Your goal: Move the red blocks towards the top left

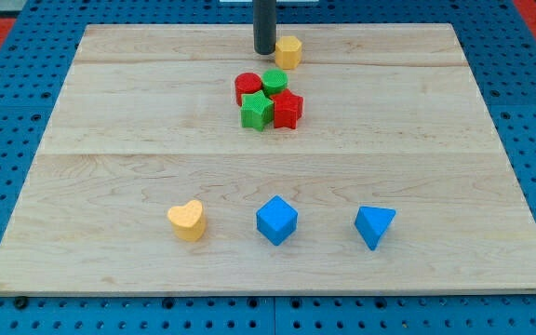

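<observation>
Now my tip [264,51], no claw to open, stands near the desk's [110,186] top edge; red blocks [268,98] lie just below it

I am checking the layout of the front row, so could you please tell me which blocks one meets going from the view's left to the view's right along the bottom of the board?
Yellow heart block → blue cube → blue triangular block.
</observation>
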Motion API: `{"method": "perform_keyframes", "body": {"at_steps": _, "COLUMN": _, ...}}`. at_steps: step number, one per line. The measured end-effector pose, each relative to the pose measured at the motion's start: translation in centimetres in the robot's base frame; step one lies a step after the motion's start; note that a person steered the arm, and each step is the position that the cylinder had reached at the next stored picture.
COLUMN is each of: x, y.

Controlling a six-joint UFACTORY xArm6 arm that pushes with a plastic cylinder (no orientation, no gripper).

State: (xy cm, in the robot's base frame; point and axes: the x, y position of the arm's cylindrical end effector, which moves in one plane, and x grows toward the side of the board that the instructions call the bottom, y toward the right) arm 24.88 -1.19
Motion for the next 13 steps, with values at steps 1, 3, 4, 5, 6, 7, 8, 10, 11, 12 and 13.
{"method": "perform_keyframes", "body": {"at_steps": 1, "x": 0.9, "y": 1.3}}
{"method": "perform_keyframes", "body": {"at_steps": 3, "x": 1.1, "y": 8.1}}
{"method": "perform_keyframes", "body": {"at_steps": 4, "x": 6.4, "y": 6.9}}
{"method": "perform_keyframes", "body": {"at_steps": 5, "x": 11.0, "y": 10.6}}
{"method": "perform_keyframes", "body": {"at_steps": 6, "x": 14.6, "y": 7.2}}
{"method": "perform_keyframes", "body": {"at_steps": 7, "x": 14.1, "y": 2.4}}
{"method": "perform_keyframes", "body": {"at_steps": 8, "x": 11.2, "y": 1.3}}
{"method": "perform_keyframes", "body": {"at_steps": 10, "x": 5.9, "y": 0.7}}
{"method": "perform_keyframes", "body": {"at_steps": 11, "x": 4.2, "y": -1.3}}
{"method": "perform_keyframes", "body": {"at_steps": 12, "x": 4.1, "y": -3.8}}
{"method": "perform_keyframes", "body": {"at_steps": 13, "x": 3.8, "y": -4.4}}
